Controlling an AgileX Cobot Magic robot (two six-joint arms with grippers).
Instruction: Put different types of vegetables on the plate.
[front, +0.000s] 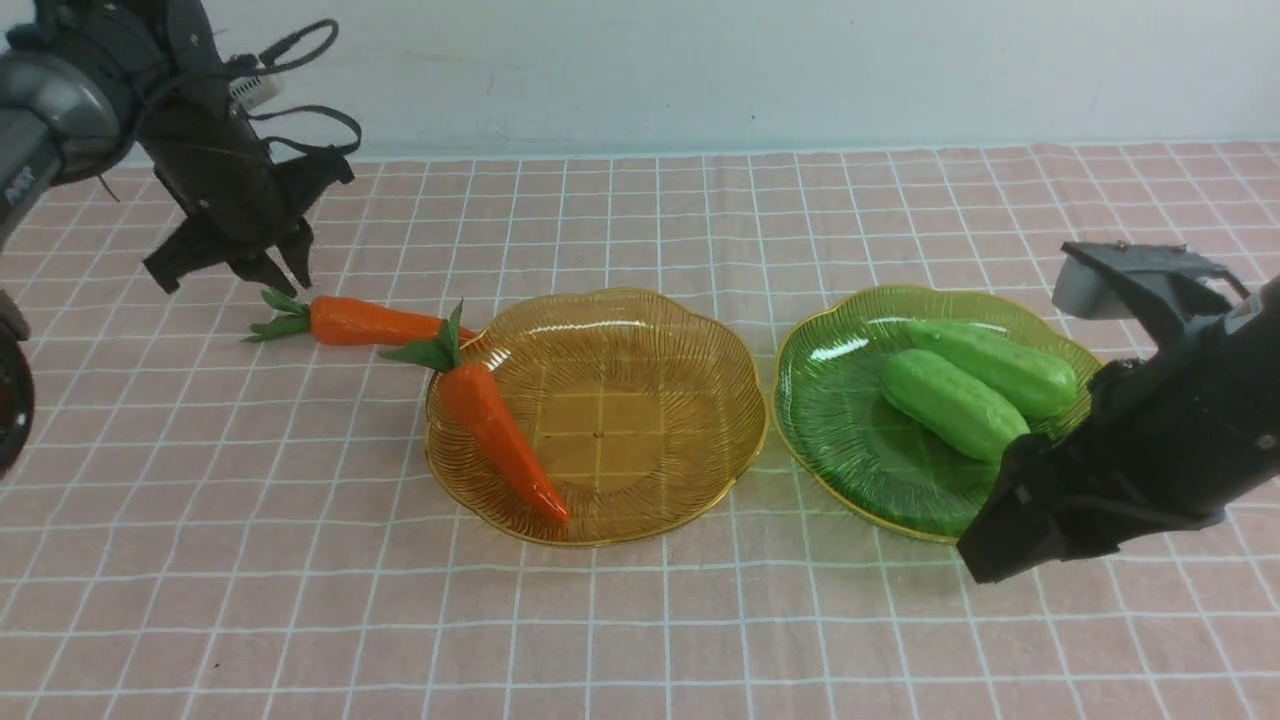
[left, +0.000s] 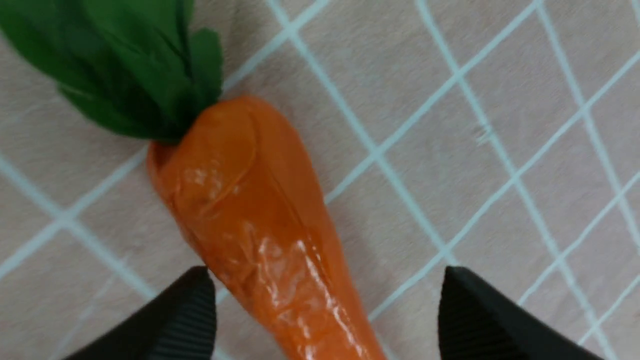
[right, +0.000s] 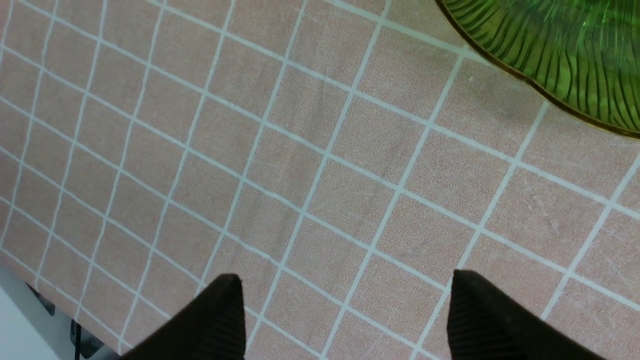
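Pink checked tablecloth (front: 640, 620) covers the table, with a pale wall (front: 700, 70) behind. Two ribbed glass plates sit side by side. The amber plate (front: 650, 330) in the middle holds one carrot (front: 490, 425), its leaves over the left rim and its tip pointing near. The green plate (front: 840, 420) on the right holds both cucumbers (front: 950, 405) lying together. A second carrot (front: 370, 323) lies on the cloth just left of the amber plate. The left gripper (left: 324, 270) hangs over it, fingers spread wide to either side, gripping nothing. The right gripper (right: 344, 275) sits at the near-right edge of the green plate, also spread wide, with only cloth between its fingers.
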